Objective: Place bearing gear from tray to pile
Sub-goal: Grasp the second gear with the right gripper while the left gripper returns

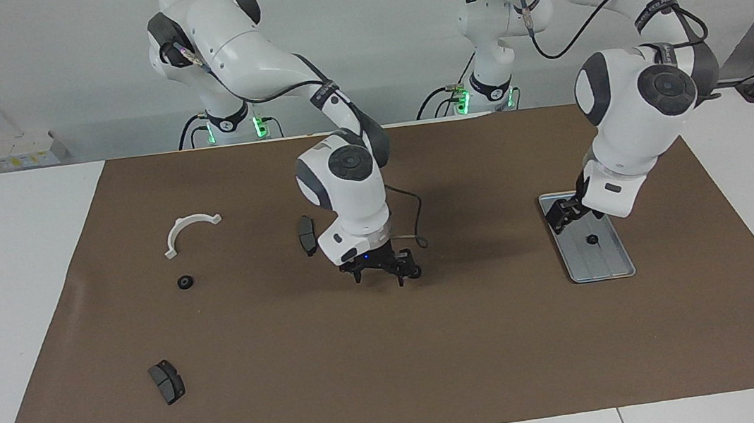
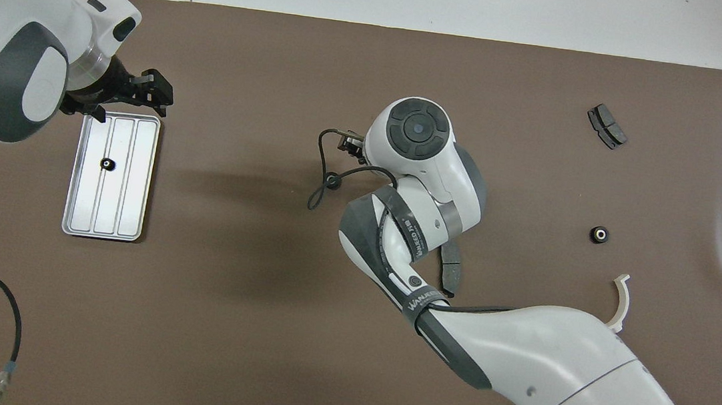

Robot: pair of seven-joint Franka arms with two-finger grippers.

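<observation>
The silver tray [image 1: 611, 263] lies at the left arm's end of the mat, also in the overhead view [image 2: 132, 205]. A small black bearing gear [image 1: 592, 239] sits on it [image 2: 107, 164]. My left gripper [image 1: 570, 214] hangs open and empty high above the tray [image 2: 126, 104]. The pile is scattered at the right arm's end: a white half-ring bracket [image 1: 189, 231], two dark pads [image 1: 166, 381] [image 1: 307, 235], and a second black gear [image 1: 185, 282]. My right gripper [image 1: 381, 276] hangs open and empty low over the middle of the mat.
A brown mat [image 1: 394, 365] covers the table. A black cable [image 1: 415, 225] loops beside the right wrist. In the overhead view the right arm [image 2: 425, 169] covers part of one pad [image 2: 450, 269].
</observation>
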